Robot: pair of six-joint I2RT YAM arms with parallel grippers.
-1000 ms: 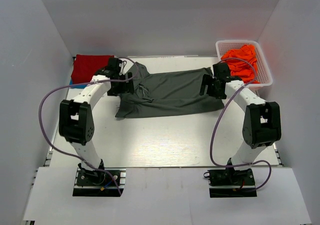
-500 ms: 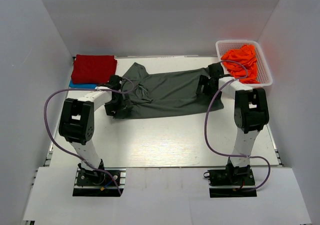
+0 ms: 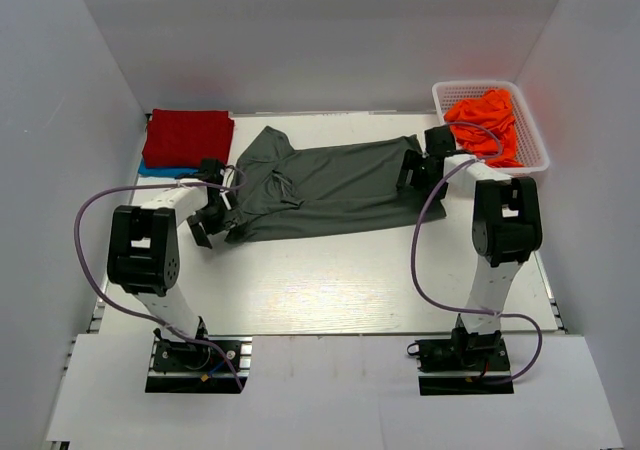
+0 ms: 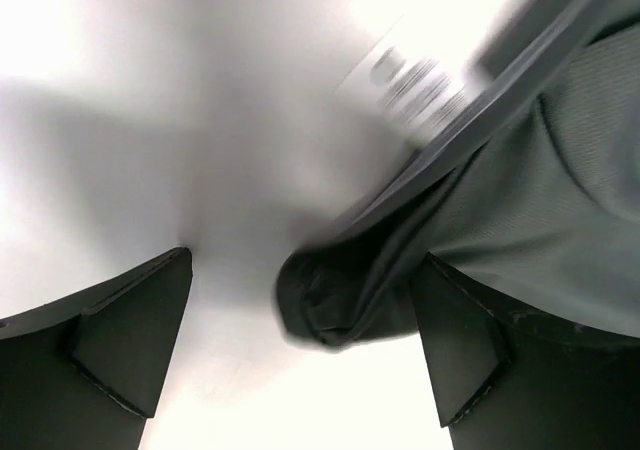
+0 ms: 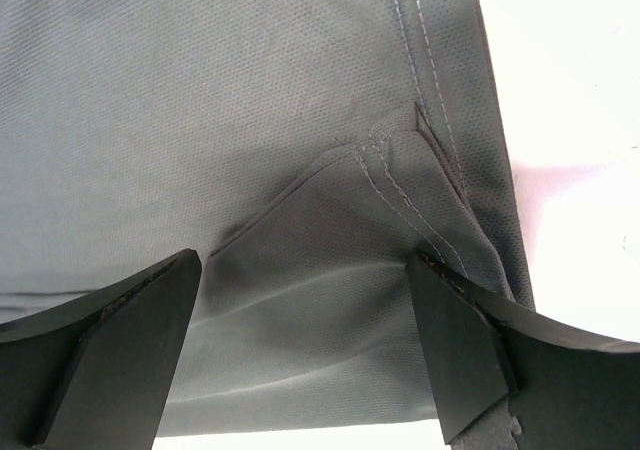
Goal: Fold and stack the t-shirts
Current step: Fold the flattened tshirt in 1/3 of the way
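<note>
The left gripper is seen at the near left corner of the charcoal-grey t-shirt, low over the white table. Its jaws are spread wide and nothing is clamped. In the left wrist view a bunched dark edge of that shirt is framed between the 2 fingers, nearer 1 of them than the other.

The shirt is laid out flat with its long axis running left to right, so 1 end is offered to each arm. The right gripper is placed over the shirt's right end, jaws equally wide and empty. A stitched seam fold is seen between its fingers, though whether the cloth is touched cannot be told. A closing of both grippers on these 2 ends is judged to come next.

Behind the shirt's left end a folded red t-shirt is stacked on a blue t-shirt. Behind its right end, orange t-shirts are heaped in a white lattice basket.
</note>
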